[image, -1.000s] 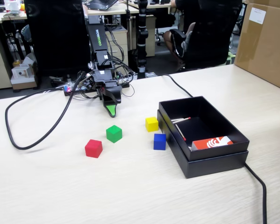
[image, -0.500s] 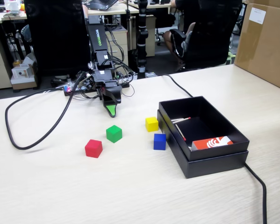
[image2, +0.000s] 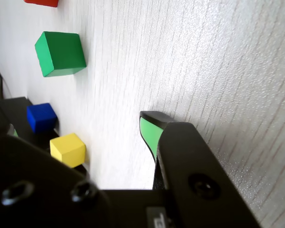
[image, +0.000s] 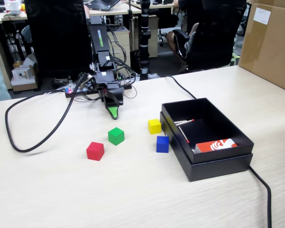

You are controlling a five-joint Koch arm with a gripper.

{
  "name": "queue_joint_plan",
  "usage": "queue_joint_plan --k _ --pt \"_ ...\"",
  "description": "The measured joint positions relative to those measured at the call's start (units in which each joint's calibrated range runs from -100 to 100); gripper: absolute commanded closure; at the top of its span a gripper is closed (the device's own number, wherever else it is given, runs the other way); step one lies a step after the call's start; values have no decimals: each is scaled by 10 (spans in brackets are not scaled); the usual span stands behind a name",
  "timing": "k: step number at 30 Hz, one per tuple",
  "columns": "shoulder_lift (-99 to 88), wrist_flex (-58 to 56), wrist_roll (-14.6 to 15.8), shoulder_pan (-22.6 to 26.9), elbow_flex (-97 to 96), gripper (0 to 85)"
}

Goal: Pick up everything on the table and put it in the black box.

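Cable (image: 42, 124): a thick black lead loops over the left of the tabletop (image: 132, 190) in the fixed view, running back to the arm's base.
Red cube (image: 95, 151): leftmost of the four, resting on the bare wood, in front and to the left of the green one.
Pincer (image: 113, 112): hangs point-down just above the tabletop at the back, behind the green cube and apart from it. Two green-faced tips show well apart in the close view, so it is open; nothing is seen in its hold.
Green cube (image: 116, 136): on the tabletop, between the red and yellow cubes.
Yellow cube (image: 154, 126): just beside the box's left wall.
Blue cube (image: 162, 144): in front of the yellow one, also just beside the box.
Black box (image: 237, 137): at the right, nested in its lid; inside lie thin red-tipped sticks (image: 184, 122) and a red-and-white card (image: 216, 145).
Brown carton (image: 270, 42): far right, at the tabletop's back edge.
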Motion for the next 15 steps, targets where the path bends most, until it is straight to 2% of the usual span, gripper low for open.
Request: queue_joint_plan --k 15 --pt "0 -10 3 -8 19 382"
